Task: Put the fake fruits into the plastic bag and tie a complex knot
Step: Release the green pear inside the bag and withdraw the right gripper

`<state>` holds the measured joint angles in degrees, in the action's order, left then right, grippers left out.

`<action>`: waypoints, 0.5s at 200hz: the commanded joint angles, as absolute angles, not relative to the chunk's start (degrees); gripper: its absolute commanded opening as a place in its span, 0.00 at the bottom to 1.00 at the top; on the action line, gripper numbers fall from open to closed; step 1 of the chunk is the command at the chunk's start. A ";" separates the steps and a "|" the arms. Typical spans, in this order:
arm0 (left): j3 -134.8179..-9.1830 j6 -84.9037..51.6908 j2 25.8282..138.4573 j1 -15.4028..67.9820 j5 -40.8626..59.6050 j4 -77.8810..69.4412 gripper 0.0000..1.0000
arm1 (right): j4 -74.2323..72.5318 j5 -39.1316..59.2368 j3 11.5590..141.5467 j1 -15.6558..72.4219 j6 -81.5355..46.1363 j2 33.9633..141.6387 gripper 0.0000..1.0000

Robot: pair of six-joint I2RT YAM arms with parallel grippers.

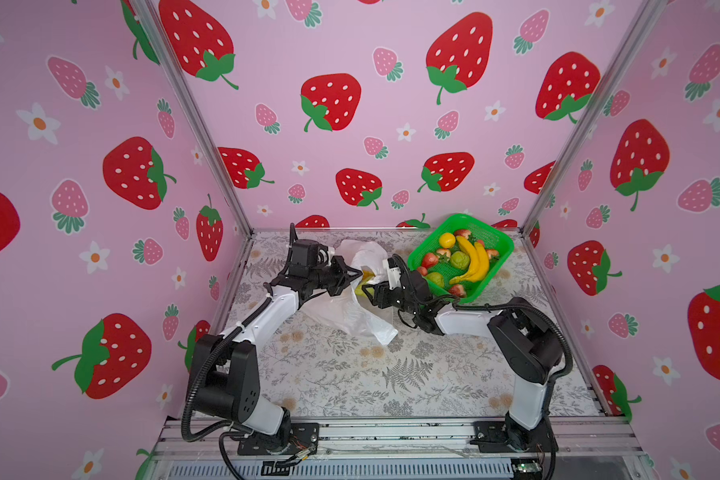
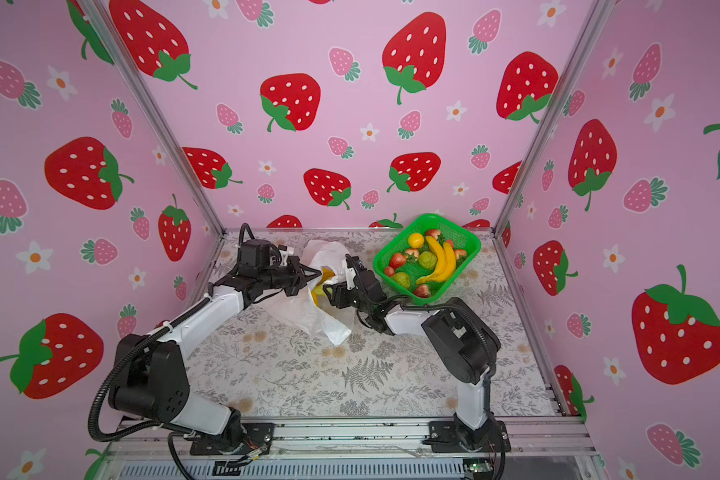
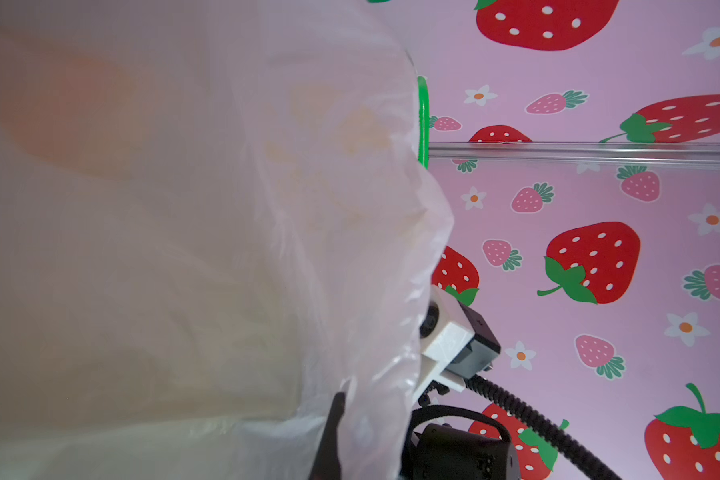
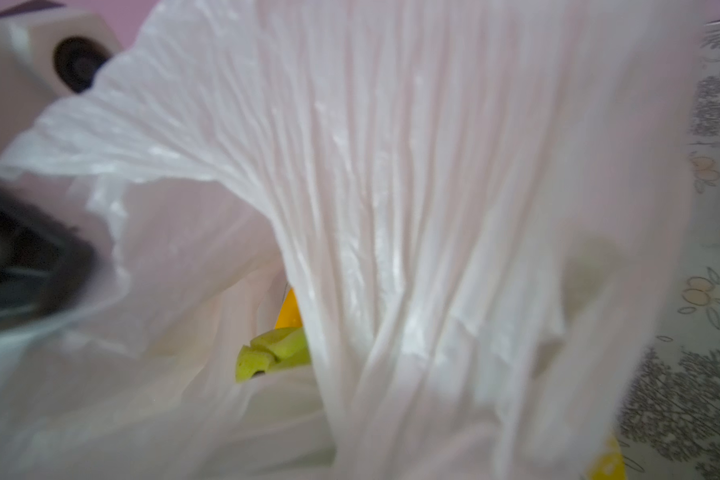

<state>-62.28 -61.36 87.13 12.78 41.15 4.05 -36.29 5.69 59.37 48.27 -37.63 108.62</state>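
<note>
Crinkled plastic bag fills the frame; green and yellow fake fruits inside (blurred).

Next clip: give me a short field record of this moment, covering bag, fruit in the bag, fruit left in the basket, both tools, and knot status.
bag: plastic bag lies on the table, mouth held up between the arms
fruit in bag: yellow and green pieces show at the mouth
basket: green mesh basket holds bananas, a lemon, strawberries and green fruits
left tool: shut on the bag's edge
right tool: at the bag mouth; grip unclear
knot: not tied
</note>
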 commanded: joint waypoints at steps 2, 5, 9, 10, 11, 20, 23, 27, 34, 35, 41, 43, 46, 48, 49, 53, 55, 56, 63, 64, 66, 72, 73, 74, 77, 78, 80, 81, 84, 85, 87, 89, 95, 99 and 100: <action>-62.64 -61.44 85.61 13.00 42.40 3.70 0.00 | -38.05 -3.56 62.05 48.52 -45.46 111.66 0.65; -62.64 -61.36 85.66 13.01 42.38 3.74 0.00 | -38.23 -3.94 62.19 48.52 -45.84 112.02 0.65; -62.66 -61.38 85.68 12.96 42.38 3.74 0.00 | -38.67 -4.20 62.43 48.53 -46.23 112.45 0.65; -62.67 -61.36 85.69 12.99 42.37 3.71 0.00 | -38.80 -4.25 62.55 48.52 -46.27 112.52 0.65; -62.62 -61.35 85.65 12.95 42.41 3.75 0.00 | -38.91 -4.32 62.65 48.52 -46.34 112.60 0.65; -62.75 -61.39 85.77 13.01 42.49 3.72 0.00 | -39.42 -5.03 63.29 48.56 -47.29 113.58 0.66; -62.74 -61.42 85.78 13.01 42.46 3.69 0.00 | -39.65 -5.09 63.47 48.57 -47.62 113.98 0.66; -62.75 -61.37 85.85 12.96 42.50 3.71 0.00 | -40.15 -5.03 63.73 48.52 -47.98 114.50 0.66; -62.73 -61.43 85.84 13.01 42.51 3.74 0.00 | -40.61 -4.49 64.39 48.62 -48.53 115.62 0.66; -62.74 -61.43 85.81 13.01 42.52 3.72 0.00 | -40.70 -4.35 64.50 48.61 -48.61 115.73 0.66; -62.72 -61.40 85.94 13.01 42.60 3.72 0.00 | -40.78 -3.53 65.41 48.63 -49.17 116.71 0.66; -62.72 -61.40 85.95 12.96 42.64 3.70 0.00 | -40.74 -3.26 65.70 48.61 -49.32 117.07 0.67; -62.75 -61.44 86.02 13.00 42.63 3.74 0.00 | -40.58 -2.73 66.22 48.60 -49.53 117.71 0.67; -62.75 -61.39 86.00 13.01 42.63 3.75 0.00 | -40.44 -2.48 66.54 48.60 -49.65 118.17 0.67; -62.71 -61.41 86.02 13.01 42.63 3.72 0.00 | -40.31 -2.34 66.71 48.60 -49.74 118.37 0.67; -62.80 -61.43 86.04 13.00 42.73 3.76 0.00 | -40.13 -1.67 67.37 48.69 -50.05 119.02 0.67; -62.83 -61.41 86.04 13.01 42.72 3.71 0.00 | -39.94 -1.43 67.67 48.69 -50.26 119.43 0.68; -62.84 -61.42 86.04 13.01 42.72 3.70 0.00 | -39.83 -1.29 67.80 48.69 -50.36 119.57 0.68; -62.80 -61.45 85.98 13.01 42.63 3.71 0.00 | -39.63 -0.48 68.52 48.69 -50.94 120.72 0.69; -62.78 -61.44 85.97 13.01 42.59 3.70 0.00 | -39.63 -0.37 68.58 48.69 -51.00 120.87 0.69; -62.76 -61.39 85.96 13.01 42.62 3.69 0.00 | -39.62 -0.20 68.74 48.71 -51.09 121.08 0.69; -62.82 -61.42 85.96 13.01 42.63 3.71 0.00 | -39.61 0.26 69.03 48.74 -51.50 121.79 0.69; -62.74 -61.39 85.96 13.01 42.63 3.74 0.00 | -39.62 0.31 69.01 48.71 -51.50 121.89 0.70; -62.71 -61.41 85.96 13.01 42.63 3.72 0.00 | -39.63 0.37 69.05 48.70 -51.50 121.94 0.70; -62.76 -61.39 85.96 12.99 42.66 3.71 0.00 | -39.71 0.75 69.17 48.69 -51.46 122.07 0.70; -62.76 -61.41 85.96 13.00 42.64 3.74 0.00 | -39.72 0.90 69.17 48.69 -51.48 122.12 0.71; -62.78 -61.43 86.00 13.01 42.68 3.66 0.00 | -39.73 1.08 69.24 48.69 -51.39 122.18 0.71; -62.81 -61.39 85.98 13.01 42.69 3.68 0.00 | -39.77 1.24 69.29 48.69 -51.27 122.22 0.71; -62.77 -61.42 86.04 13.01 42.71 3.69 0.00 | -39.81 1.50 69.32 48.69 -51.06 122.32 0.72; -62.76 -61.43 86.00 13.01 42.71 3.69 0.00 | -39.81 1.63 69.29 48.69 -51.02 122.24 0.72; -62.78 -61.43 85.99 13.01 42.71 3.69 0.00 | -39.92 1.88 69.24 48.69 -50.88 122.21 0.73; -62.76 -61.35 86.03 13.01 42.71 3.71 0.00 | -39.97 2.10 69.23 48.69 -50.78 122.13 0.73; -62.77 -61.26 85.98 13.01 42.74 3.76 0.00 | -40.20 2.86 69.07 48.69 -50.23 121.92 0.76; -62.83 -61.26 86.01 13.01 42.74 3.76 0.00 | -40.43 3.38 68.93 48.65 -49.85 121.56 0.77; -62.83 -61.26 85.99 13.01 42.73 3.73 0.00 | -40.47 3.49 68.83 48.67 -49.76 121.47 0.77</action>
<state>-62.28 -61.34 87.05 12.78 41.17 4.08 -38.11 0.67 68.01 48.29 -48.51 121.84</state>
